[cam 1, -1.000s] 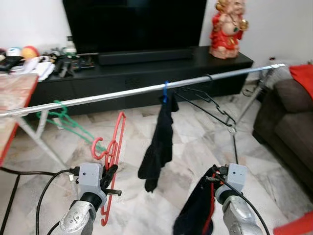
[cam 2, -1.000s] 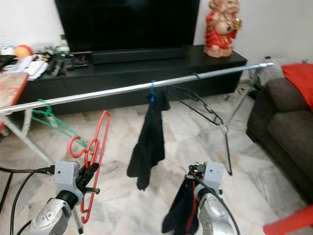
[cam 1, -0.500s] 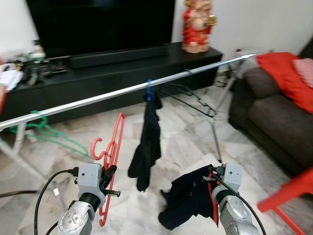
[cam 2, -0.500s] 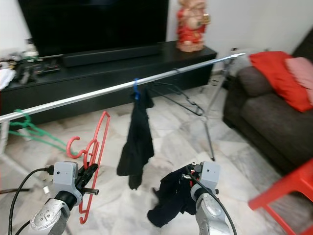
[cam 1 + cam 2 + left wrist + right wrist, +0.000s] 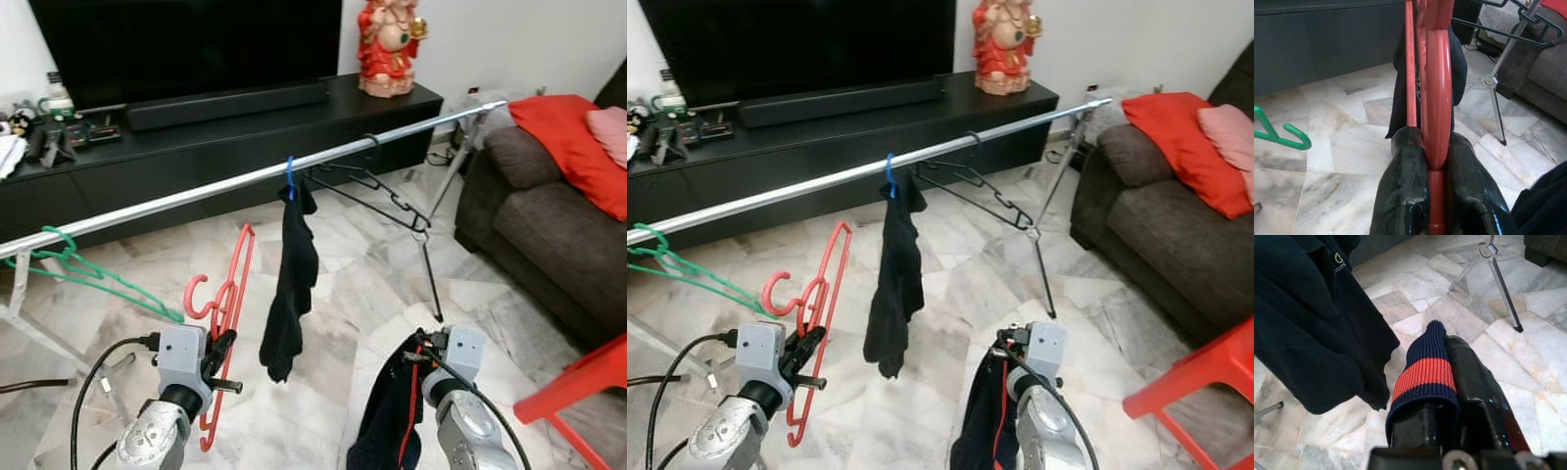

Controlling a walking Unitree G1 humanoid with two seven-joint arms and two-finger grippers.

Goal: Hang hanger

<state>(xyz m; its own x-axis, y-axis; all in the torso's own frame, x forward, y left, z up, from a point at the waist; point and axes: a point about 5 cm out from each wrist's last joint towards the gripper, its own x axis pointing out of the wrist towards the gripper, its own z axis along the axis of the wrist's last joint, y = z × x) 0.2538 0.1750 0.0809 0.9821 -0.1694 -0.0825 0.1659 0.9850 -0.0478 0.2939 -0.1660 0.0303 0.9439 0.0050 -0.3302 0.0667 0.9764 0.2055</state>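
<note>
My left gripper (image 5: 217, 348) is shut on a red plastic hanger (image 5: 230, 304), held upright at lower left; its fingers (image 5: 1405, 196) clamp the red bar (image 5: 1437, 98). My right gripper (image 5: 416, 354) is shut on a dark navy garment with a red stripe (image 5: 392, 416), which hangs down from it; the collar band (image 5: 1425, 377) wraps one finger. A long silver rail (image 5: 225, 184) crosses in front of me. On it hang a black garment (image 5: 289, 284) on a blue hook, an empty black hanger (image 5: 377, 191) and a green hanger (image 5: 88, 279).
A black TV cabinet (image 5: 245, 127) with a red statue (image 5: 390, 44) stands behind the rail. A dark sofa (image 5: 558, 225) with red cushions is at right, a red chair (image 5: 578, 392) at lower right. The rail's stand leg (image 5: 431, 264) rests on the marble floor.
The camera has swung slightly, shifting the scene. The dark garment in my right gripper now hangs straight down instead of bunching out to the left. The left gripper keeps the red hanger as before.
</note>
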